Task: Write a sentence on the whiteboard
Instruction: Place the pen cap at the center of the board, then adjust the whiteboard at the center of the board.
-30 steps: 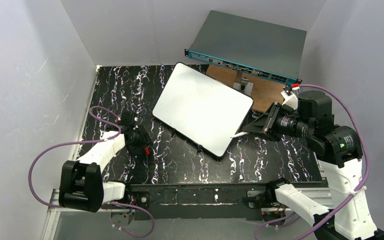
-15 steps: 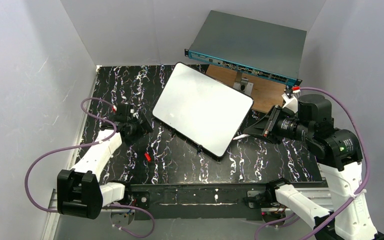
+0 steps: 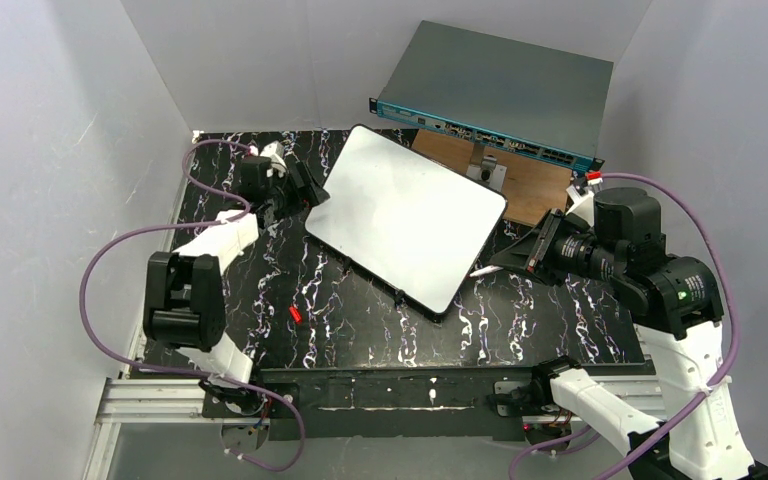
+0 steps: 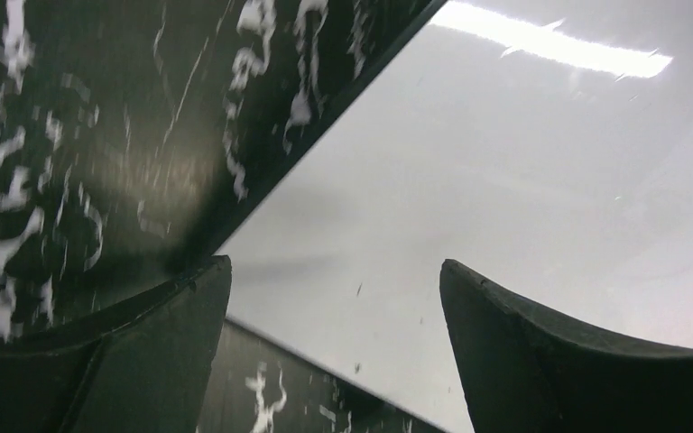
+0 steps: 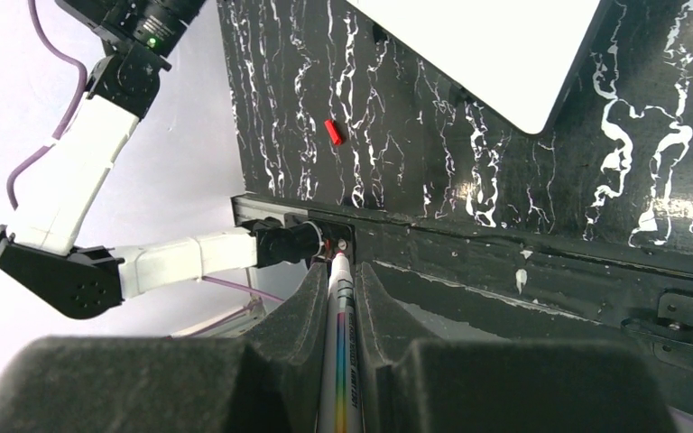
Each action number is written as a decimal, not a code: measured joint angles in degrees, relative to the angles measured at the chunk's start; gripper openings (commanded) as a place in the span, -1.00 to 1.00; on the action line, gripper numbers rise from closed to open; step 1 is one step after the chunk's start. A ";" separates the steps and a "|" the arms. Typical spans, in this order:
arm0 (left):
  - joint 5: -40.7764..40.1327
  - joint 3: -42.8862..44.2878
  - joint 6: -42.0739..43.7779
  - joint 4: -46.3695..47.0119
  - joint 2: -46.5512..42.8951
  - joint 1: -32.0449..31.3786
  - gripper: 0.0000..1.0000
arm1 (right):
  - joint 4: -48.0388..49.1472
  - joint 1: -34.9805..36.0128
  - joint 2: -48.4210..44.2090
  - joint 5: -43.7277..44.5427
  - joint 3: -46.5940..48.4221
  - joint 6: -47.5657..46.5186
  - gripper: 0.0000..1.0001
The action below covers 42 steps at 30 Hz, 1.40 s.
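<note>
Black, white-veined counter (image 3: 360, 320) is filling the floor of a plain white-walled cell, and I am watching it from the top view. The whiteboard (image 3: 405, 215) is lying flat near the middle, skewed so its long sides are running from 10 o'clock down toward 4 o'clock. Its face is showing no writing at all. A grey box with a teal front (image 3: 500, 95) is sitting beyond it at 1 o'clock.

My left pincer (image 3: 312, 190) is hanging at the board's 9 o'clock corner. In the left wrist view its fingers (image 4: 144, 352) are standing wide apart with nothing between them, straddling the board's dark edge, the glossy white surface (image 4: 505, 180) showing in the gap. Whether a finger is touching the board I cannot tell.

My right pincer (image 5: 336, 262) is clamped on a marker (image 5: 338, 361), the barrel lying along the slot between the pads. From above, the marker's pale tip (image 3: 482, 270) is pointing toward 9 o'clock and sitting just beside the board's 4 o'clock edge, over the counter and not over the white. A small red cap (image 3: 294, 313) is lying on the counter at the board's 7 o'clock, well apart from both arms.

I am judging this as the set-up step: marker uncapped and gripped, writing not yet begun. Next I am expecting to settle the left fingers against the corner to steady the board, then swing the tip in over the white toward 10 o'clock and lower it gently for the first letter.
</note>
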 measured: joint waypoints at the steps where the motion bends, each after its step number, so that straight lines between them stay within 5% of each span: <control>1: 1.31 0.00 0.35 3.34 1.05 0.46 0.65 | -0.13 0.00 0.02 0.24 0.00 -0.02 -0.97; 12: 18.82 4.98 -5.42 35.52 19.45 5.31 0.60 | -2.91 -0.07 0.42 3.58 2.34 -0.07 -0.97; 25: 27.30 14.36 -7.45 41.03 28.87 5.77 0.56 | -4.00 -0.11 4.46 4.09 3.30 -0.07 -0.97; 42: 22.84 -5.95 -11.30 51.28 22.01 4.07 0.41 | -4.13 -0.22 4.42 2.73 3.52 -1.42 -0.97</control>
